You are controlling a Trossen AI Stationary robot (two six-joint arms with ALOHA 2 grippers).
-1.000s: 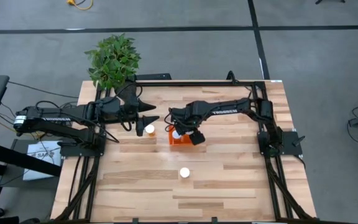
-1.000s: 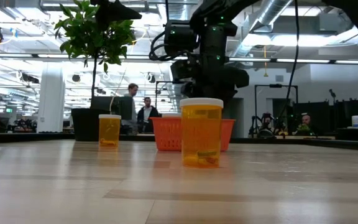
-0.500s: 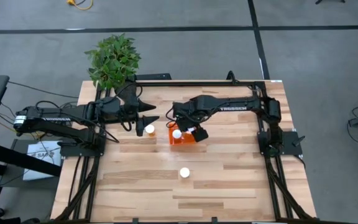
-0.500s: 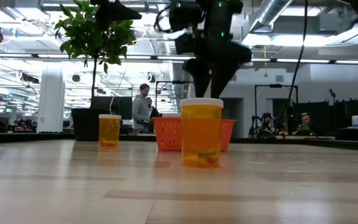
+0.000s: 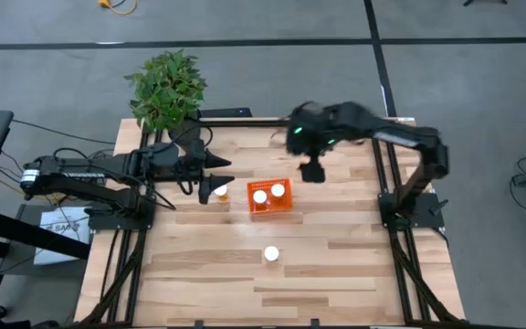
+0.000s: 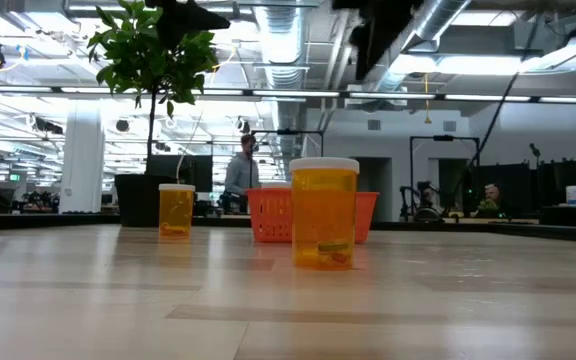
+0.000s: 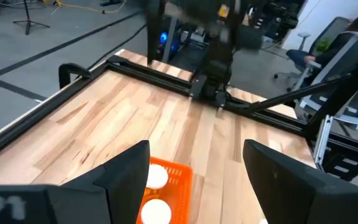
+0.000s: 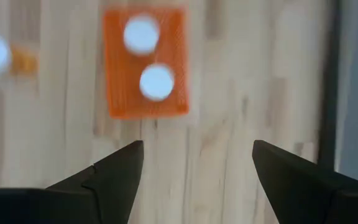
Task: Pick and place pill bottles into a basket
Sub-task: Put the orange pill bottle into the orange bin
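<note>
Pill bottles were split three ways: two white-capped ones (image 5: pixel 259 196) (image 5: pixel 278 191) stood inside the orange basket (image 5: pixel 269 206) near the table's middle, a third (image 5: pixel 220 191) stood just left of the basket, and a fourth (image 5: pixel 270 254) sat alone nearer the front edge. The right gripper (image 5: pixel 311 171) hung above the table behind and to the right of the basket, fingers spread and empty. The left gripper (image 5: pixel 221 170) waited beside the third bottle, its fingers also apart, near the potted plant (image 5: pixel 165 87).
</note>
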